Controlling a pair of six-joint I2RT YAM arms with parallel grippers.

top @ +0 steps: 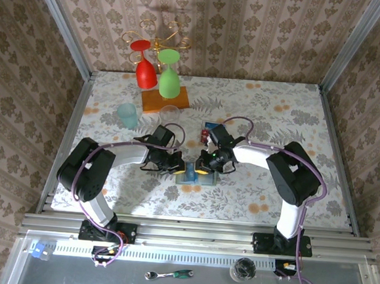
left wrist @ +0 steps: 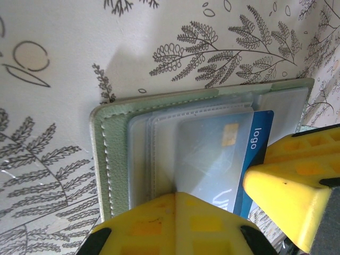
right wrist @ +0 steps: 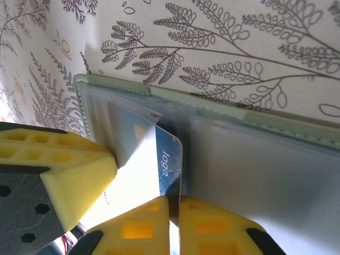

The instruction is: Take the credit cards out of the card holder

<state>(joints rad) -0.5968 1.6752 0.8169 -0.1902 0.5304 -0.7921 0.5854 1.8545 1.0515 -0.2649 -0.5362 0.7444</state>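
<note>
The pale green card holder [top: 196, 176] lies open on the patterned tablecloth between both arms. In the left wrist view its green cover [left wrist: 113, 154] frames bluish-grey pockets, and a blue credit card [left wrist: 261, 139] marked "logo" sticks partway out of one. My left gripper [left wrist: 175, 195] is shut, its tips pressed on that pocket panel. My right gripper [right wrist: 174, 199] is shut on the free edge of the blue card [right wrist: 169, 154], beside the holder's other panel [right wrist: 265, 175]. In the top view the left gripper [top: 180, 165] and right gripper [top: 209, 164] meet over the holder.
A few small flat red and dark pieces [top: 206, 131] lie just behind the grippers. Further back are a teal cup [top: 127, 115], a clear cup [top: 170, 115], and a rack on an orange base [top: 164, 100] holding a red glass [top: 145, 69] and a green glass [top: 169, 78].
</note>
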